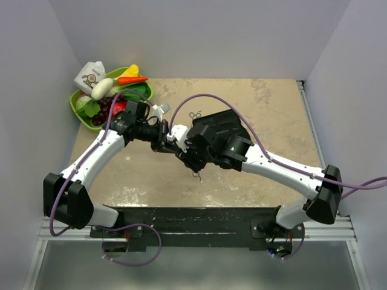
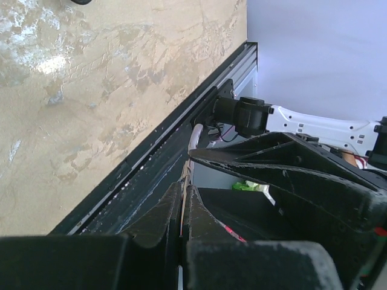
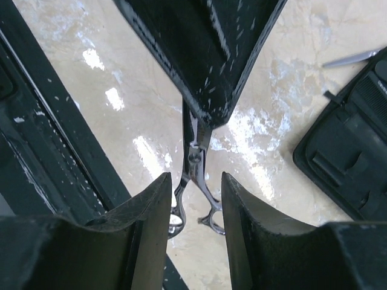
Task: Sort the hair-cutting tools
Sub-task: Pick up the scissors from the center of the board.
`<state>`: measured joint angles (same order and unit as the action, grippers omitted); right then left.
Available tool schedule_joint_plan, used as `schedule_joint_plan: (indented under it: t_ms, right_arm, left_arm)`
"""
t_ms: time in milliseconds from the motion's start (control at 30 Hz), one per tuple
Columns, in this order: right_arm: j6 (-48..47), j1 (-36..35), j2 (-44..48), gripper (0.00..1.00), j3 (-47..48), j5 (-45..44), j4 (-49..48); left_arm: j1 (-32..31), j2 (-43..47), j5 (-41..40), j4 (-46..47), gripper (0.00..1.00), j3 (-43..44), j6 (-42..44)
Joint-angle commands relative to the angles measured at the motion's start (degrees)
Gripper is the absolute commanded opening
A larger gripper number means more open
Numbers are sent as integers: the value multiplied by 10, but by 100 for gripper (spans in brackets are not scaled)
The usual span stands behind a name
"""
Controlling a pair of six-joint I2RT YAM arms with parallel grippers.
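Observation:
One pair of silver scissors (image 3: 196, 172) hangs above the table, blades up and ring handles down. My left gripper (image 3: 202, 118) is shut on its blades; in the left wrist view (image 2: 183, 188) a thin metal edge shows between the closed fingers. My right gripper (image 3: 192, 202) is open, with its fingers on either side of the scissors' shanks and not touching them. In the top view the rings (image 1: 195, 174) show just below the two grippers. A second pair of scissors (image 1: 195, 114) lies by the black case (image 1: 225, 121); its tip shows in the right wrist view (image 3: 354, 57). The black comb is not visible.
A green bowl (image 1: 145, 90) of toy fruit and vegetables and a small carton (image 1: 91, 75) stand at the back left. The black case (image 3: 351, 163) lies open-side up right of the grippers. A black rail (image 1: 193, 217) runs along the near edge. Walls close in the sides.

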<state>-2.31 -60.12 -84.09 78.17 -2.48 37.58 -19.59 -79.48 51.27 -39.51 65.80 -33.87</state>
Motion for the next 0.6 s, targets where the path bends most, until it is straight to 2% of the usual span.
schedule_joint_plan:
  t_ms: [0,567]
  right_arm:
    - [13,-4,33,41,-18,-6,-12]
    - [16,-4,46,41,-48,8,-17]
  left_arm:
    - [-2,5,28,11,0,28,-10]
    - [-2,2,31,36,0,35,-37]
